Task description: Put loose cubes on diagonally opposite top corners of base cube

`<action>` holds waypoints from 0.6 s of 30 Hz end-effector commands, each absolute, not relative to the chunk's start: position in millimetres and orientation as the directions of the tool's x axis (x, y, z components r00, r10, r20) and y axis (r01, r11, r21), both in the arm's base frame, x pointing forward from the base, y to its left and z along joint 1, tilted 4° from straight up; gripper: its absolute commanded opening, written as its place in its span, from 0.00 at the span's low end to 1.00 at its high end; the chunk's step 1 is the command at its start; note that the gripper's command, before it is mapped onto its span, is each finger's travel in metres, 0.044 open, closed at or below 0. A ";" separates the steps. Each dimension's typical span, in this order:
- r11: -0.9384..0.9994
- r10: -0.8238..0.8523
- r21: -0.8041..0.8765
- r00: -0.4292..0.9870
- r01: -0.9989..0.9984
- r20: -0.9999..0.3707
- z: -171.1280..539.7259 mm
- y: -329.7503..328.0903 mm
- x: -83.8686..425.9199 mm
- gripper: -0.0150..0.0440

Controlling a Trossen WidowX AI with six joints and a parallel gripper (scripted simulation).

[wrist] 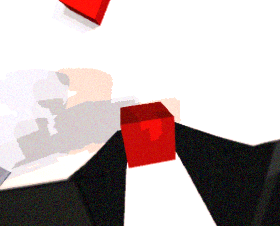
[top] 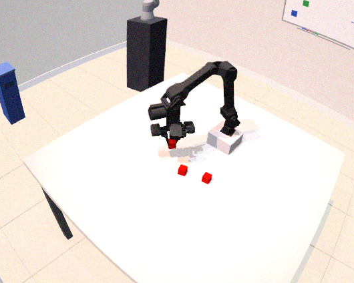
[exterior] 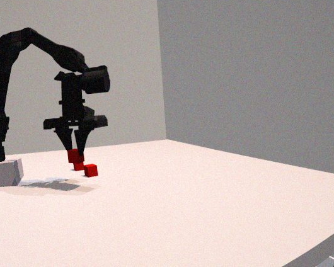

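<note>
My gripper (top: 171,143) (exterior: 75,153) (wrist: 146,131) grips one red cube (top: 171,144) (exterior: 73,157) (wrist: 149,143) above the white table (top: 121,193) (exterior: 209,208) (wrist: 225,60); two cubes (top: 182,170) (exterior: 91,170) rest on it, well in from its edges. Beyond its top-view upper corner stands one black pedestal (top: 138,55); one whiteboard (top: 328,10) hangs behind.

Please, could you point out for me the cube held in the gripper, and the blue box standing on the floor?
held cube (top: 171,144) (exterior: 73,156) (wrist: 151,145): top, exterior and wrist views, side faces
blue box (top: 11,97): top view, front side
</note>
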State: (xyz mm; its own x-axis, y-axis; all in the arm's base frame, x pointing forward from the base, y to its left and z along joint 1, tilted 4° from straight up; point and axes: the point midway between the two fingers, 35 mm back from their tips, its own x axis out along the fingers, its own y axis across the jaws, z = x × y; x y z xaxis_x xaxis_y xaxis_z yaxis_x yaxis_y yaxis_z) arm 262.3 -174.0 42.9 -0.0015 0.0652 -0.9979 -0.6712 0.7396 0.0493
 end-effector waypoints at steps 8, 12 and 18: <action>0.737 0.053 0.034 0.009 -0.675 -0.999 79.2 -176.1 261.6 0.43; 0.737 0.054 0.034 0.008 -0.676 -0.999 85.1 -175.8 260.7 0.43; 0.783 0.054 0.036 0.009 -0.621 -0.999 83.9 -165.7 266.2 0.43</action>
